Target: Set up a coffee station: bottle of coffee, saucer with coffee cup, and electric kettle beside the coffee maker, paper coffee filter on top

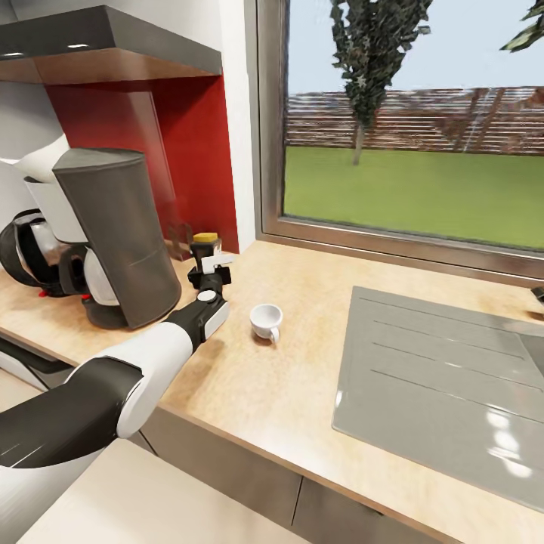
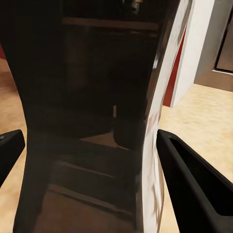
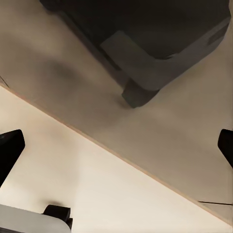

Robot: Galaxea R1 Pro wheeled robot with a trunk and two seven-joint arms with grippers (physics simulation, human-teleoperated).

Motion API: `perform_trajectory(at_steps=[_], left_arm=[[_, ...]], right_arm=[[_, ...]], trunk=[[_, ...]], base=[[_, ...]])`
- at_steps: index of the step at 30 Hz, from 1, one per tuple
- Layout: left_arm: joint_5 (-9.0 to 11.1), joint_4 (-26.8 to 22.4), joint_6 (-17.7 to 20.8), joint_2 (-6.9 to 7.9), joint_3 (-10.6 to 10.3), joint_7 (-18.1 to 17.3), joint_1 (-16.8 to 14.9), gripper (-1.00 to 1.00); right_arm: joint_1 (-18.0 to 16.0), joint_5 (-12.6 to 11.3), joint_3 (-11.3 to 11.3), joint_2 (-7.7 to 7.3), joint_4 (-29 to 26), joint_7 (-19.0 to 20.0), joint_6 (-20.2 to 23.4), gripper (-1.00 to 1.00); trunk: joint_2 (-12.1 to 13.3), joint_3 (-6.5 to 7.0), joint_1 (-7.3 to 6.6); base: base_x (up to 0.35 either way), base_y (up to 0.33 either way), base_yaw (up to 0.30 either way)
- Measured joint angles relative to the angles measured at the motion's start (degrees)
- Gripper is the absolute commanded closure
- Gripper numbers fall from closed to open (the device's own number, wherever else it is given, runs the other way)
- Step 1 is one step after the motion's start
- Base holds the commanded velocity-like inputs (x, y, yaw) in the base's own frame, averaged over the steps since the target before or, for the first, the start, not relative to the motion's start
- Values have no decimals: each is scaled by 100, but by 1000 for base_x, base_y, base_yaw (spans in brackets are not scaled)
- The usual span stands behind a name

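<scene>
Left gripper (image 1: pixel 212 264), fingers spread, flanks the coffee bottle (image 1: pixel 205 245) beside the coffee maker (image 1: pixel 113 234)

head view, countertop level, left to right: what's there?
Electric kettle → coffee maker → bottle of coffee with the left hand at it → coffee cup → sink drainboard.
</scene>
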Motion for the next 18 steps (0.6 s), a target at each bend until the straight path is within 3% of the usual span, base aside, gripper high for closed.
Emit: perform_trajectory(at_steps=[6,12,18], left_arm=[[5,1,1,0,-3,0,0,100],[0,0,0,0,0,7,0,100],[-1,0,0,0,-2,9,0,100]], right_arm=[[0,0,6,0,0,1,-2,-100],[0,0,3,0,0,1,-2,-100],[0,0,2,0,0,1,-2,-100]], trunk=[[-199,-89,109],[-201,-90,110],[-361,-162,198]], base=[[0,0,0],[0,0,0],[0,0,0]])
